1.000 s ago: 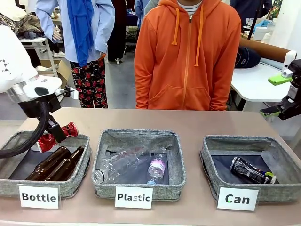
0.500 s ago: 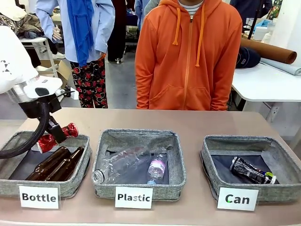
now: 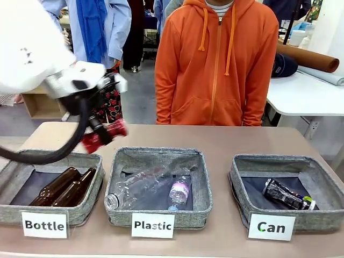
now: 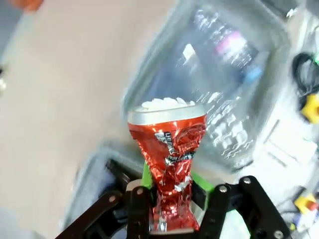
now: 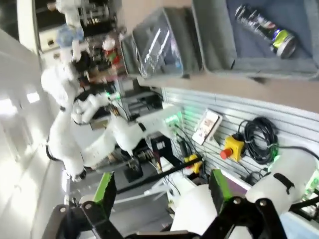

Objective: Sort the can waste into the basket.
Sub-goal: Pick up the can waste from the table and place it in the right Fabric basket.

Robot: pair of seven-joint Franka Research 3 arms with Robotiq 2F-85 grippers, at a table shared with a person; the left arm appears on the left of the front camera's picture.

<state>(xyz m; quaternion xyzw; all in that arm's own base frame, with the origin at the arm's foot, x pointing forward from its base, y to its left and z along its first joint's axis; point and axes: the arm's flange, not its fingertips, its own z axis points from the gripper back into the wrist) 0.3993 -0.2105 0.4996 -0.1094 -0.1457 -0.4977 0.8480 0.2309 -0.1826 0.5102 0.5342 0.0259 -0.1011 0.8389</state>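
Note:
My left gripper is shut on the crushed red can and holds it in the air above the gap between the two left baskets. In the left wrist view the red can stands silver end up between the green pads of the left gripper. The black can lies in the grey basket labelled "Can" at the right. The right wrist view looks down from high up on that basket and the black can. My right gripper is open and holds nothing.
The "Bottle" basket at the left holds brown glass bottles. The "Plastic" basket in the middle holds clear bottles. A person in an orange hoodie stands at the table's far edge.
My left arm has risen and carried the red can to the right, away from over the "Bottle" basket. The right gripper has left the front view's right edge.

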